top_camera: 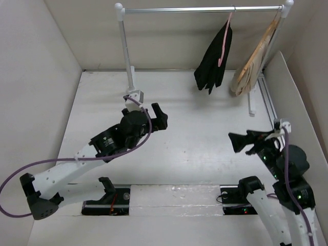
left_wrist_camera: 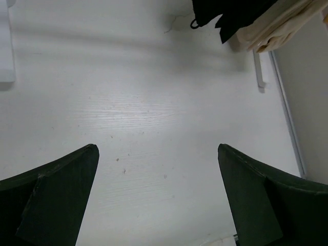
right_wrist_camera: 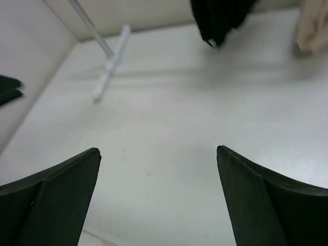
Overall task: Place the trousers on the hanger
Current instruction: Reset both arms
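Note:
The black trousers [top_camera: 212,62] hang draped over the pink hanger [top_camera: 224,45], whose hook sits on the rail at the back right. Their lower end shows at the top edge of the left wrist view [left_wrist_camera: 225,13] and of the right wrist view [right_wrist_camera: 220,15]. My left gripper [top_camera: 162,116] hovers over the middle of the table, well to the left of and nearer than the trousers, open and empty [left_wrist_camera: 158,148]. My right gripper [top_camera: 235,143] is at the right, below the trousers, open with nothing between its fingers [right_wrist_camera: 158,149].
A white clothes rack [top_camera: 205,9] spans the back, its left post [top_camera: 125,51] standing on a foot near my left gripper. A beige garment hangs on a wooden hanger at the rail's right end next to the trousers. White walls enclose the table on the left, right and back.

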`<state>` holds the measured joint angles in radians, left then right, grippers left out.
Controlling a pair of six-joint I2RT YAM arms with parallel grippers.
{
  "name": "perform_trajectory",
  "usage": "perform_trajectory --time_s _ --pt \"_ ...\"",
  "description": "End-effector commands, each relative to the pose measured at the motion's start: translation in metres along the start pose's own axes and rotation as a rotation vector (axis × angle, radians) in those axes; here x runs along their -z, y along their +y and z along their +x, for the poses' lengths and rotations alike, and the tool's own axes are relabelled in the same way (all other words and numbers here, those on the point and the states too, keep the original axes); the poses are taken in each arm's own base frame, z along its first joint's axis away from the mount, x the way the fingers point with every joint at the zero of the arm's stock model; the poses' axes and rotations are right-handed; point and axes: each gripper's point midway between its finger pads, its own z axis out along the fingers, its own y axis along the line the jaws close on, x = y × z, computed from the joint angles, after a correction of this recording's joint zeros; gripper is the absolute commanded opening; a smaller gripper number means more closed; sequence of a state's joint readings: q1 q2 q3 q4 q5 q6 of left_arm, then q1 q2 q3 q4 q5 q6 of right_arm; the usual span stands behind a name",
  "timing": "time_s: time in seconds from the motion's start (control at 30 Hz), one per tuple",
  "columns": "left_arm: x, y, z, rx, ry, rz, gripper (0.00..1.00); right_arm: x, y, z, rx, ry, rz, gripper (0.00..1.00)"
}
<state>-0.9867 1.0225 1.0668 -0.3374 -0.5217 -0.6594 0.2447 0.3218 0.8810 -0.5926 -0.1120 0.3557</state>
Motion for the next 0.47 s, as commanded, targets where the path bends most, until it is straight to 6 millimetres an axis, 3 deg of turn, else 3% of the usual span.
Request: perform_trajectory --time_s 0.0,0.1,0.2,0.27,0.43 --pt "0.011 0.020 0.022 0.053 0.071 -0.008 0.99 0.038 -0.049 0.078 0.067 0.238 0.187 1.00" --pt "0.011 0.044 0.067 0.070 0.170 -0.043 0.99 0.050 -0.065 0.088 0.075 0.233 0.259 1.00" --pt "0.014 0.047 0.083 0.123 0.186 -0.004 0.99 0.044 -0.065 0.091 0.093 0.262 0.248 1.00" --pt "0.016 0.040 0.076 0.150 0.159 0.042 0.99 0.041 -0.065 0.087 0.120 0.278 0.250 1.00" --pt "0.023 0.023 0.046 0.158 0.083 0.108 0.99 0.035 -0.061 0.057 0.182 0.235 0.258 1.00"
